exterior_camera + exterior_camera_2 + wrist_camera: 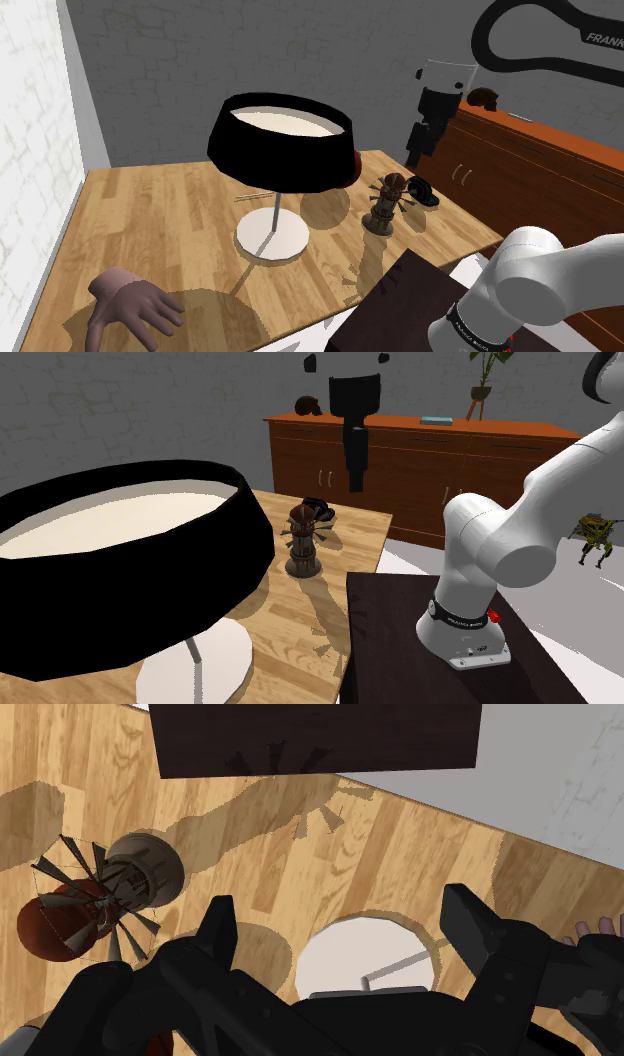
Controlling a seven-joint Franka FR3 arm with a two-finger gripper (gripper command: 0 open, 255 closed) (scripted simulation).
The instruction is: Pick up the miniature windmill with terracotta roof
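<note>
The miniature windmill (385, 200) stands upright on the wooden table (170, 220), near the edge facing the sideboard. It has a dark brown tower, a reddish-brown roof and thin spoked sails. In the second exterior view the windmill (303, 540) sits just right of the lamp shade. My gripper (418, 150) hangs high above the table, up and to the right of the windmill in the shoulder view. The gripper (355, 480) is well above the windmill. In the wrist view the gripper (340, 919) is open with nothing between its fingers, and the windmill (100, 894) lies off to one side of them.
A lamp with a wide black shade (283, 140) and white round base (272, 238) stands mid-table. A small black object (423, 192) lies beside the windmill. A model hand (130, 305) rests at the near corner. A brown sideboard (530, 170) stands beyond the table.
</note>
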